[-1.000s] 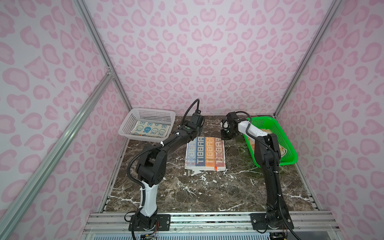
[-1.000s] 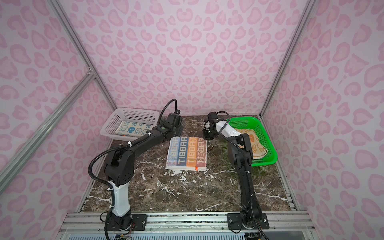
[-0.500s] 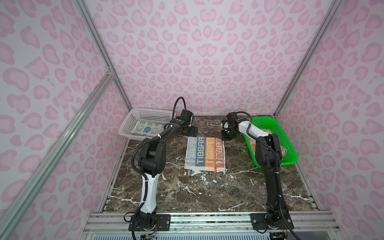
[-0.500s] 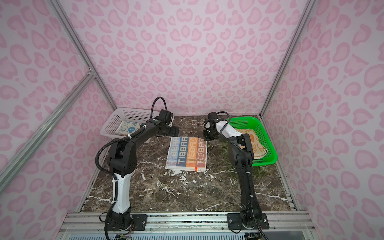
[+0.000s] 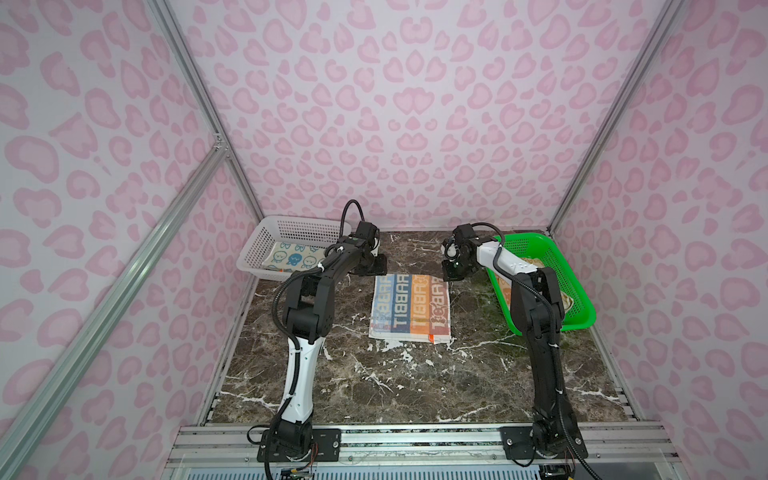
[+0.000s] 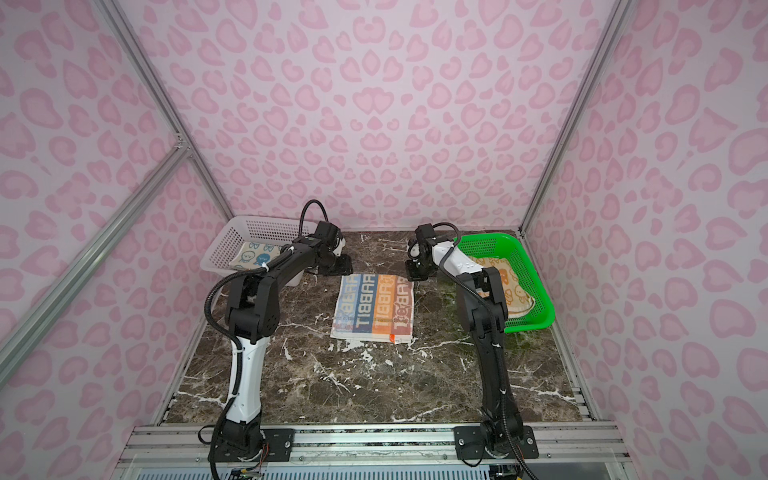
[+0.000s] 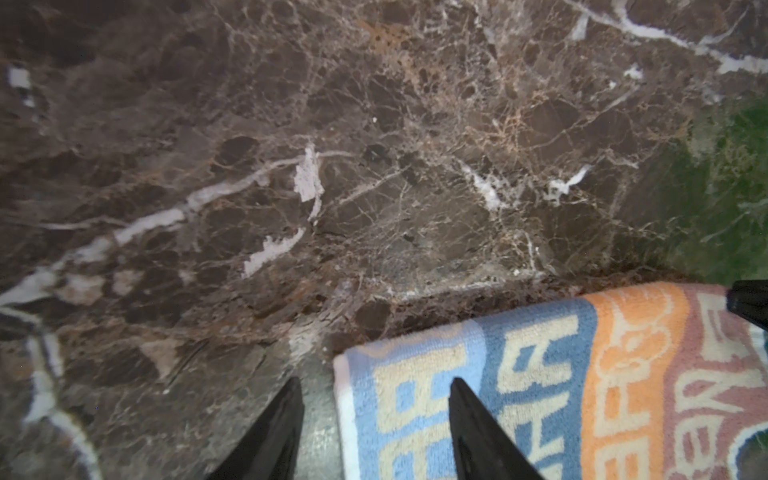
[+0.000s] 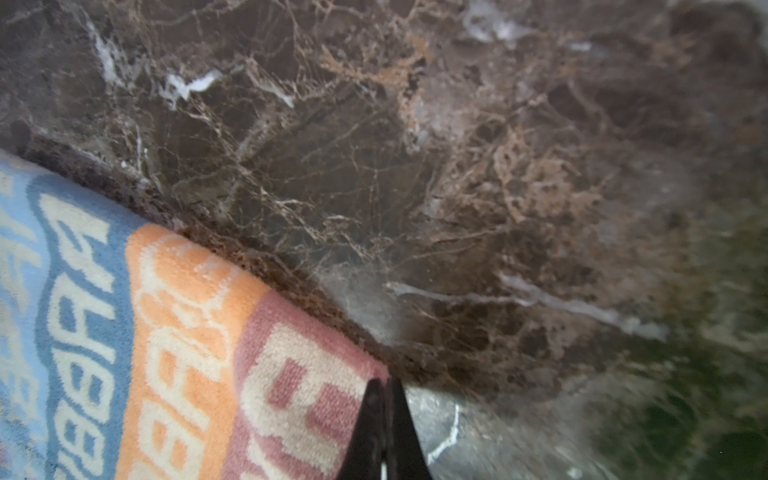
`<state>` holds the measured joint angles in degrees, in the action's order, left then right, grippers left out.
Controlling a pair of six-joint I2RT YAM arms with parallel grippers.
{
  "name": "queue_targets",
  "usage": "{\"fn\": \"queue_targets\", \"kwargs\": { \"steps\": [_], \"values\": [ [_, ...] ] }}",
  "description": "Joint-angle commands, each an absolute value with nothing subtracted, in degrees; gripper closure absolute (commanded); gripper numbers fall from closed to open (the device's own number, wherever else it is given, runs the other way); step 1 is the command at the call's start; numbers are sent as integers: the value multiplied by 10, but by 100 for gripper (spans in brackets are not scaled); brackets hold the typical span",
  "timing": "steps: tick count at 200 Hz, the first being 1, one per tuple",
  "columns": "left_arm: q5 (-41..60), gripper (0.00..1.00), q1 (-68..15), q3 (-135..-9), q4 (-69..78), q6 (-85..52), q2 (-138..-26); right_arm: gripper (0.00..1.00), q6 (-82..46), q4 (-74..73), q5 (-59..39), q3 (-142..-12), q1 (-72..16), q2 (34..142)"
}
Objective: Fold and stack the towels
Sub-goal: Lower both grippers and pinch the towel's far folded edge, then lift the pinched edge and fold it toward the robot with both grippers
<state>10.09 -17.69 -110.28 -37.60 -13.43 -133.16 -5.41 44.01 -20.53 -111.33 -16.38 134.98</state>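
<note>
The mixed blue and orange towel (image 5: 410, 307) (image 6: 374, 307) lies flat in the middle of the marble table. My left gripper (image 7: 376, 384) (image 5: 372, 269) stands open at its far left corner, one finger on the cloth and one on bare marble. My right gripper (image 8: 384, 380) (image 5: 452, 273) is shut on the far right corner of that towel (image 8: 291, 395). A blue-on-cream towel (image 5: 293, 259) lies in the white basket (image 5: 266, 239). An orange-on-cream towel (image 6: 505, 278) lies in the green basket (image 6: 536, 286), partly hidden by my right arm.
The white basket sits at the back left corner and the green basket (image 5: 555, 255) along the right side. Pink patterned walls with metal posts close in three sides. The arms' bases stand on a metal rail (image 5: 395, 440) at the front edge.
My left gripper has turned at the wrist and come down at the towel's far left corner, and its jaws have narrowed. The right gripper and towel have stayed still.
</note>
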Motion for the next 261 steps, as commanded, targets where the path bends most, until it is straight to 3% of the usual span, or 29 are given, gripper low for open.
{"fn": "queue_targets", "kwargs": {
  "steps": [1, 70, 75, 179, 261],
  "values": [
    [117, 50, -174, -1118, -392, -140, -1348, 100, -53, 443, -201, -1112, -163, 1355],
    [113, 63, -170, -1131, -406, -141, -1375, 100, -50, 443, -201, -1108, -161, 1353],
    [111, 67, -170, -1133, -408, -140, -1377, 100, -49, 443, -200, -1109, -161, 1353],
    [123, 97, -170, -1105, -418, -137, -1372, 100, -56, 444, -201, -1111, -152, 1354],
    [106, 97, -160, -1116, -385, -153, -1310, 100, -59, 461, -217, -1134, -153, 1334]
  ]
}}
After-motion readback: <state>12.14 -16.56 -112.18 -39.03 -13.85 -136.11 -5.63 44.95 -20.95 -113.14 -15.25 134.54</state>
